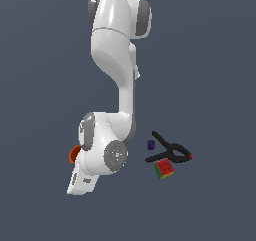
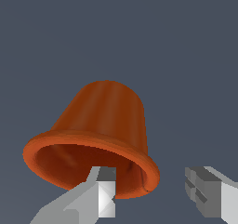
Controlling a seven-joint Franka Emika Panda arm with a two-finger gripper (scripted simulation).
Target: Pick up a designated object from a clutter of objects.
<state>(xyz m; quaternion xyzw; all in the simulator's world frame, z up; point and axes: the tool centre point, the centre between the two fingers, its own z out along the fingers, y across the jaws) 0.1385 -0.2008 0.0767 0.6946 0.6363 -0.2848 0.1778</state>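
The approach looks nearly done and the grasp itself is what remains; in the wrist view the orange cup (image 2: 100, 135) fills the middle of the picture, lying tilted with its open mouth and rolled rim turned toward the camera, and the gripper (image 2: 153, 190) stands open, one finger (image 2: 104, 193) in front of the rim and the other (image 2: 204, 193) out beside the cup with bare ground between them; whether that first finger touches the rim or sits inside the mouth I cannot tell. In the exterior view only a sliver of the cup (image 1: 73, 155) shows at the left of the arm's wrist, which hides the rest; the other clutter lies well apart to the exterior view's right, the black clamp (image 1: 169, 151) with the red-green cube (image 1: 164, 169) just beside it and the tiny purple block (image 1: 150, 144) near its handle; none of these is disturbed. My judgement: nothing is gripped or lifted yet; closing on the rim wall and raising the cup are still to do.
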